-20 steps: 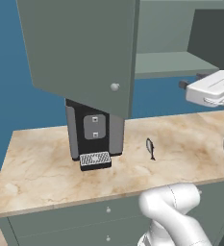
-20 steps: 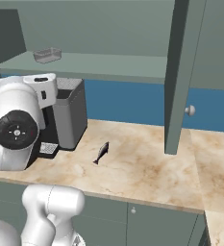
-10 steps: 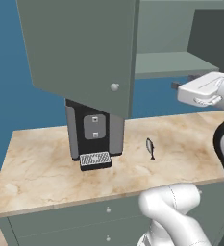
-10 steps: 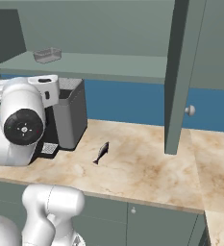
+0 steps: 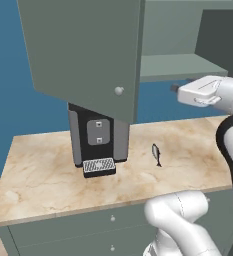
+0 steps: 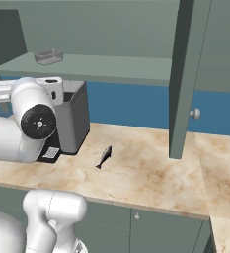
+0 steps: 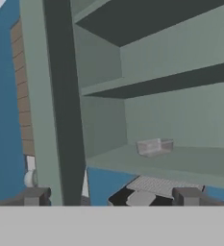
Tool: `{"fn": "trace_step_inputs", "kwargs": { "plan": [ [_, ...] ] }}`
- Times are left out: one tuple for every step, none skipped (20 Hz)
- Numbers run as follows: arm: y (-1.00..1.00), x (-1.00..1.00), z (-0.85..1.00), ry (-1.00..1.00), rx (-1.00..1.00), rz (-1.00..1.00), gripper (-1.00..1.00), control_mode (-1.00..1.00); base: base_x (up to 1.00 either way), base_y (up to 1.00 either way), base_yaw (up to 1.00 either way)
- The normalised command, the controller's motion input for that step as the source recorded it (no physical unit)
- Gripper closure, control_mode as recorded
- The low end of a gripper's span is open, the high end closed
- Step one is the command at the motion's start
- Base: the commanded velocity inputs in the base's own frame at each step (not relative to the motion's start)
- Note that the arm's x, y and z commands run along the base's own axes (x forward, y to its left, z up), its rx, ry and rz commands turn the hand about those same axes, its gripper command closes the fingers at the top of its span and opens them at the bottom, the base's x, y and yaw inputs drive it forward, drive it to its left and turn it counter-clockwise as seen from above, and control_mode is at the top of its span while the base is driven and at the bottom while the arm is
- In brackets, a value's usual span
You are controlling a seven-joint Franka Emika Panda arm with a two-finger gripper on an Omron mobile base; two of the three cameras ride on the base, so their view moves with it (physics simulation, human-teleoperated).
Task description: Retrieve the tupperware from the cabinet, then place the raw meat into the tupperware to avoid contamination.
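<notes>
Cabinet open, tupperware on its lower shelf, fish on the worktop.
Left base view: the open cabinet (image 5: pixel 88 55) door hides the coffee machine's (image 5: pixel 98 135) top; the raw meat (image 5: pixel 156 154) lies mid-worktop (image 5: pixel 43 170), long axis front-to-back.
Right base view: the tupperware (image 6: pixel 49 56) sits at the shelf's left end.
Hand view: the gripper (image 7: pixel 111 197), jaws spread wide and empty, faces the tupperware (image 7: pixel 155 146), long side across.

I note a blue wall (image 5: pixel 18 75) at 12 o'clock; marble-patterned table (image 5: pixel 43 175) over grey-green drawer fronts (image 6: pixel 156 227); even, flat light.
</notes>
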Motion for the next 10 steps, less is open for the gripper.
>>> {"fn": "trace_step_inputs", "kwargs": {
  "plan": [
    [0.0,0.15,0.0,0.05,0.03,0.1,-1.0,-1.0,0.0,0.0,0.0],
    [0.0,0.17,0.0,0.04,0.03,0.11,-1.0,-1.0,0.0,0.0,0.0],
    [0.0,0.17,0.0,0.05,0.03,0.11,-1.0,-1.0,0.0,0.0,0.0],
    [0.0,0.15,0.0,0.04,0.03,0.11,-1.0,-1.0,0.0,0.0,0.0],
    [0.0,0.14,0.0,0.03,0.03,0.11,-1.0,-1.0,0.0,0.0,0.0],
    [0.0,0.12,0.0,0.03,0.03,0.11,-1.0,-1.0,0.0,0.0,0.0],
    [0.0,0.11,0.0,0.02,0.02,0.11,-1.0,-1.0,0.0,0.0,0.0],
    [0.01,0.08,0.0,0.01,0.01,0.12,-1.0,-1.0,0.0,0.0,0.0],
    [0.05,0.06,-0.01,0.0,0.0,0.12,-1.0,-1.0,0.0,0.0,0.0],
    [0.06,0.04,-0.03,0.0,0.0,0.12,-1.0,-1.0,0.0,0.0,0.0]
  ]
}}
